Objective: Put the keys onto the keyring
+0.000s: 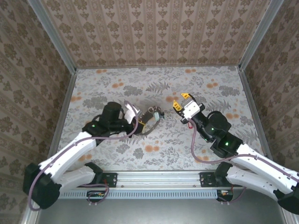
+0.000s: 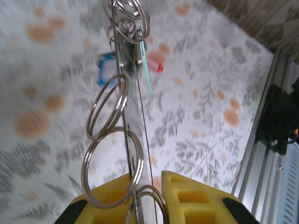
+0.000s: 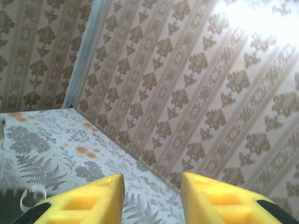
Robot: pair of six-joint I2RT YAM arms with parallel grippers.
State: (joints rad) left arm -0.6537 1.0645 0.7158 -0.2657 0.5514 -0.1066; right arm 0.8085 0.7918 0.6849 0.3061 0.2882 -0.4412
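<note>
Since the yellow-fingered left gripper (image 2: pixel 147 189) is clamped on the thin silver keyring chain (image 2: pixel 110 140) running up mid-frame, the 2 tiny red- and green-tagged keys (image 2: pixel 149 65) sit top-centre, the red one probably waiting on the table for the empty, parted right gripper (image 3: pixel 152 182).

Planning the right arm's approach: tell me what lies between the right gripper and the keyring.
In the top view, just bare floral tabletop separates the right gripper from the keyring.

Table (image 1: pixel 159 154) — fern-and-flower print, metal rail (image 1: pixel 159 178) along near edge
</note>
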